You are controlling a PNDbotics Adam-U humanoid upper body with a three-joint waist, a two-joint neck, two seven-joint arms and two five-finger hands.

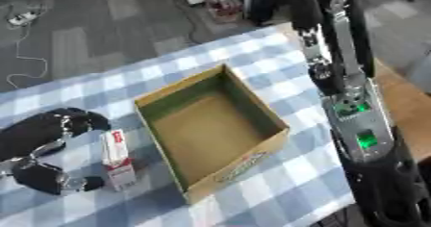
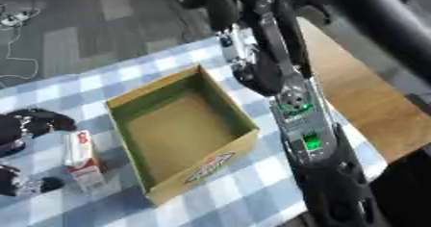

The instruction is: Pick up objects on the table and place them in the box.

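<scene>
A small red and white carton [image 1: 117,157] stands on the checked tablecloth, left of the box. My left hand [image 1: 40,144] lies just left of it, open, fingers above and thumb below, their tips close to the carton's side. The open cardboard box [image 1: 249,162] sits mid-table, tilted askew, with greenish inner walls and nothing inside. My right arm rises along the right side, and its dark right hand [image 2: 225,1] hangs high above the table's far right part, away from both objects.
The blue and white checked cloth [image 1: 278,192] covers the table. Bare wood [image 1: 410,101] shows at the right edge. Grey floor with a white cable [image 1: 21,53] and a red object [image 1: 223,2] lies beyond the far edge.
</scene>
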